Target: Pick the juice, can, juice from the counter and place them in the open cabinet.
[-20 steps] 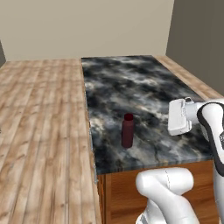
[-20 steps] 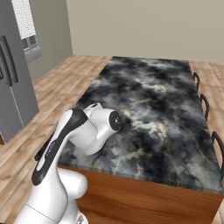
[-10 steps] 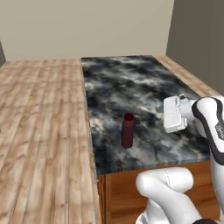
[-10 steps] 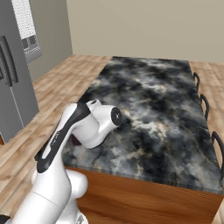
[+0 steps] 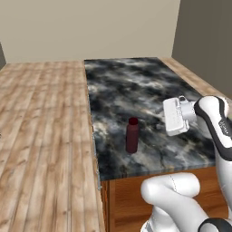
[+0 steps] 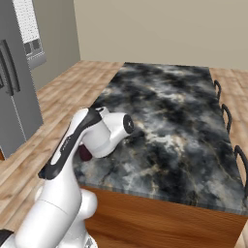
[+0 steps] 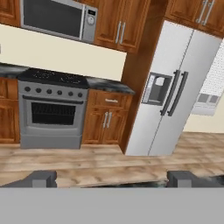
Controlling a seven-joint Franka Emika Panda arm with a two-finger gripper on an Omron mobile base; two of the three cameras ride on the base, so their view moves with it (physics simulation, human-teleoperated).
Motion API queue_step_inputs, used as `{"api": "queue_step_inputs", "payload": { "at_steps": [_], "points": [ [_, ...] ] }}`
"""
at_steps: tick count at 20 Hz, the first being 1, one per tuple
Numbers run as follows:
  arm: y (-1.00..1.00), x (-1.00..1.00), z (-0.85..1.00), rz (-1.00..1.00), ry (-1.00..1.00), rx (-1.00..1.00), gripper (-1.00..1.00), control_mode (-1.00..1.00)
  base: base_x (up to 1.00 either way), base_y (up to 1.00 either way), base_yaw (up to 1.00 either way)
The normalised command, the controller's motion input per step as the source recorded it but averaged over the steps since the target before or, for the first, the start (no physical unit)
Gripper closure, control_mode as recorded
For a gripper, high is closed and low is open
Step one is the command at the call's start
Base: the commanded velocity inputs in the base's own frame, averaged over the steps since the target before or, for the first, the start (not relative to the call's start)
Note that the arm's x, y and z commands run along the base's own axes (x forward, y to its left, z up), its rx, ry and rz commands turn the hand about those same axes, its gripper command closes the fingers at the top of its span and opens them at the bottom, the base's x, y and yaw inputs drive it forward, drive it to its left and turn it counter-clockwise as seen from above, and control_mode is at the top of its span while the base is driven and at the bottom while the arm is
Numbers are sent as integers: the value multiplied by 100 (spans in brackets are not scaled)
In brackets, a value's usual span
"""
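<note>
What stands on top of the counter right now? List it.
On the counter one dark maroon bottle stands upright near its front edge. In the right base view the arm covers most of it. The marbled top past the arm's far side is clearly visible.

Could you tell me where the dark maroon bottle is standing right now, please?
In the left base view the dark maroon bottle stands upright on the marbled counter, near its front left corner, left of the open hand.
</note>
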Motion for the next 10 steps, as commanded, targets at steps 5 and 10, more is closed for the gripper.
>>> {"api": "queue_step_inputs", "payload": {
  "at_steps": [5, 10],
  "points": [
    [11, 12, -4, 6, -3, 0, -100, -100, 0, 0, 0],
    [3, 25, -13, 0, -4, 0, -100, -100, 0, 0, 0]
  ]
}}
